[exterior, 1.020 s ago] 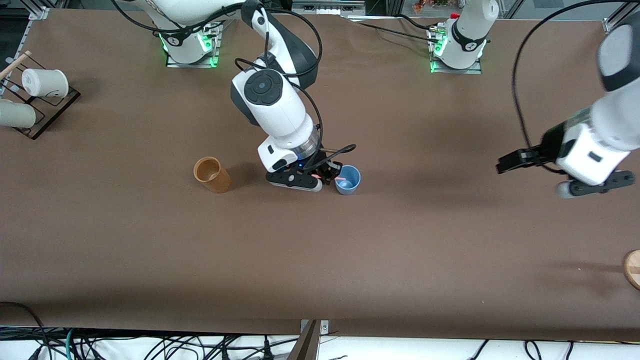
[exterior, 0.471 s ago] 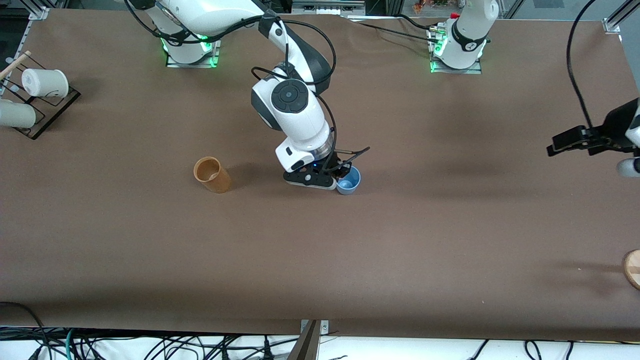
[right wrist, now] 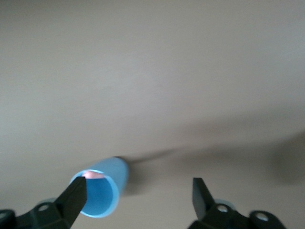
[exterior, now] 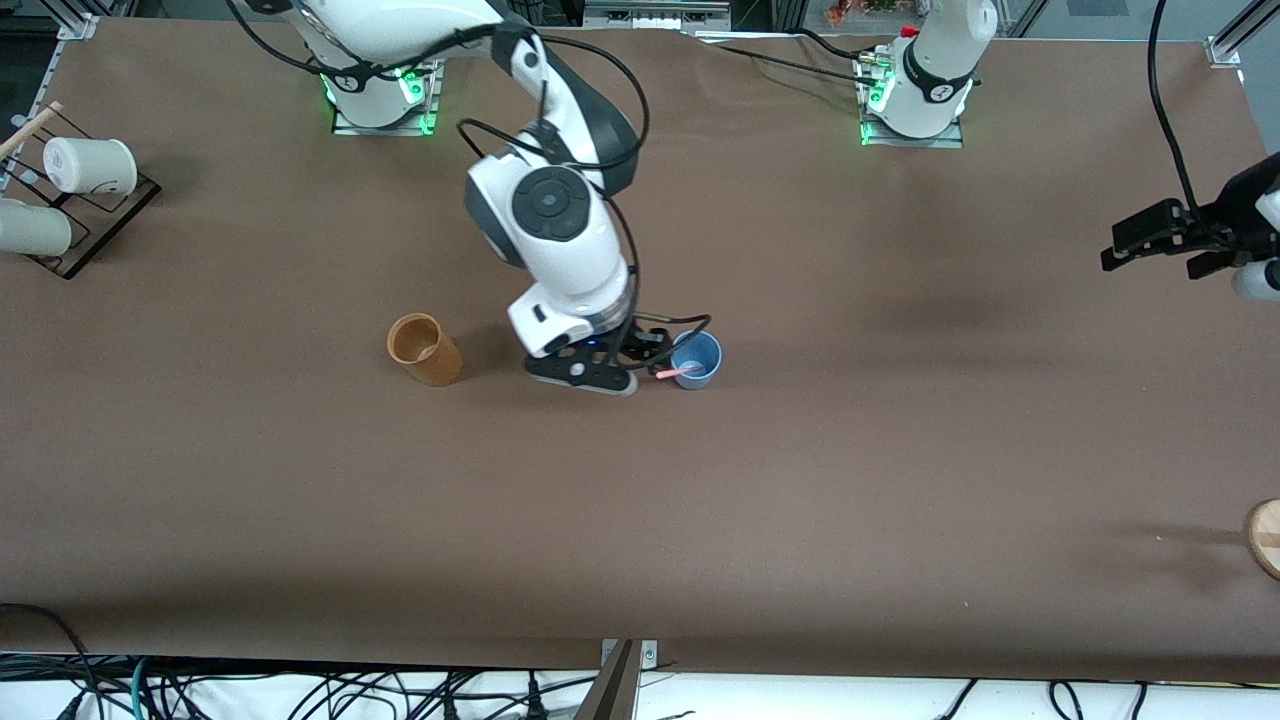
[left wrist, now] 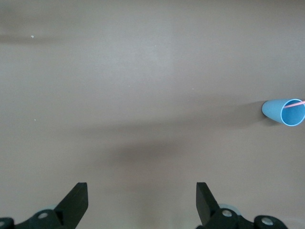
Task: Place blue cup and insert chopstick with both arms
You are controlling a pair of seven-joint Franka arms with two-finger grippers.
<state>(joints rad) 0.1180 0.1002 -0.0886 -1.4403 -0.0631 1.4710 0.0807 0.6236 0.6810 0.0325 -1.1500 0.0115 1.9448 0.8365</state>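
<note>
The blue cup [exterior: 696, 359] stands mid-table, nearer the right arm's end than the left's, with the chopstick [exterior: 677, 373] leaning in it and overhanging the rim. A tip-over is judged possible if the stick is brushed. The right gripper [right wrist: 138, 198] is held just beside the cup, fingers spread and empty. The left gripper [left wrist: 142, 202] waits, released, over the left arm's end.

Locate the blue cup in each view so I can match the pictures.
Front view: blue cup mid-table, beside the right pincer.
Left wrist view: at the frame edge, small, on bare table.
Right wrist view: low in frame, by one pincer finger.
Shared landmark: the pink chopstick leaning in it.
</note>
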